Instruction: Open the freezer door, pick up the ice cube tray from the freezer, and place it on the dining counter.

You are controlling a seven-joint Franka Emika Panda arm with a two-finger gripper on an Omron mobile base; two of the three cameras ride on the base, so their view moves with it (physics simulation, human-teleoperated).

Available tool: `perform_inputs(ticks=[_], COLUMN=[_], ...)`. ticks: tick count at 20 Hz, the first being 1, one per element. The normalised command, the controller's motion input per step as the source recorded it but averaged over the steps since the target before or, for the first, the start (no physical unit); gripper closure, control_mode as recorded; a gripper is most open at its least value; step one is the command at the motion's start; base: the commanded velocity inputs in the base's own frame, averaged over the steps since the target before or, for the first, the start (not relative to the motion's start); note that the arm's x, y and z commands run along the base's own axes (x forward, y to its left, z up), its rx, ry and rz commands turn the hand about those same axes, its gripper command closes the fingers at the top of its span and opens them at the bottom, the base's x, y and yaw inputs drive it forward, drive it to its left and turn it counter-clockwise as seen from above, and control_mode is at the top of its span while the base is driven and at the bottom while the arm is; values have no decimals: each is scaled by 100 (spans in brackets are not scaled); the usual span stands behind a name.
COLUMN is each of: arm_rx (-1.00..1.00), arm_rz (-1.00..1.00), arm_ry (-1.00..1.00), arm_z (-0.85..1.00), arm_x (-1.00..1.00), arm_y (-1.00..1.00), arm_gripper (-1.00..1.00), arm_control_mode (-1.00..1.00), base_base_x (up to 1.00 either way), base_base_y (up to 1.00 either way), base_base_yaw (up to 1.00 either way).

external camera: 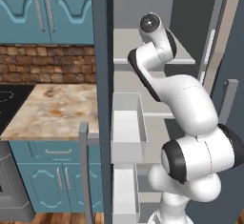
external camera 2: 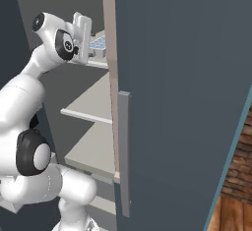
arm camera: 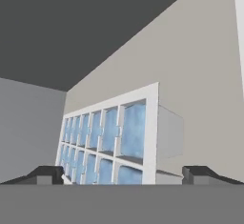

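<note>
The freezer door (external camera: 102, 66) stands swung open, edge-on at the left, with its grey bar handle (external camera: 84, 170) and white bins (external camera: 127, 135) on its inner side. My arm reaches into the freezer (external camera: 143, 8) at the upper shelf (external camera 2: 96, 60). On that shelf lies the ice cube tray (external camera 2: 98, 43), white with pale blue cubes, right in front of my white hand (external camera 2: 81, 32). In the hand view the ice cube tray (arm camera: 107, 144) fills the middle. My gripper (arm camera: 123, 176) is open, one fingertip (arm camera: 47, 174) at each side of the tray's near end.
The second slate-grey door (external camera 2: 182, 87) with its handle (external camera 2: 123, 151) stands close on the right of my arm. Left of the freezer lie a marbled counter (external camera: 52, 111) with a black cooktop (external camera: 9, 104), teal cabinets (external camera: 52, 178) and a brick wall (external camera: 47, 58).
</note>
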Motion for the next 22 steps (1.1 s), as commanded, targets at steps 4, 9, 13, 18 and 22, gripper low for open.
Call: perform_inputs(ticks=[4, 9, 13, 18, 22], arm_rx=[0, 0, 0, 0, 0], arm_rz=[0, 0, 0, 0, 0], arm_ry=[0, 0, 0, 0, 0], arm_z=[0, 1, 0, 5, 7], arm_x=[32, 32, 25, 8, 1], arm_y=[-8, -11, -12, -7, -6], arm_gripper=[-100, -100, -100, -100, -100], arm_control_mode=[-100, -100, -100, -100, -100], base_base_x=[0, 0, 0, 0, 0], base_base_y=[0, 0, 0, 0, 0], base_base_yaw=[0, 0, 0, 0, 0])
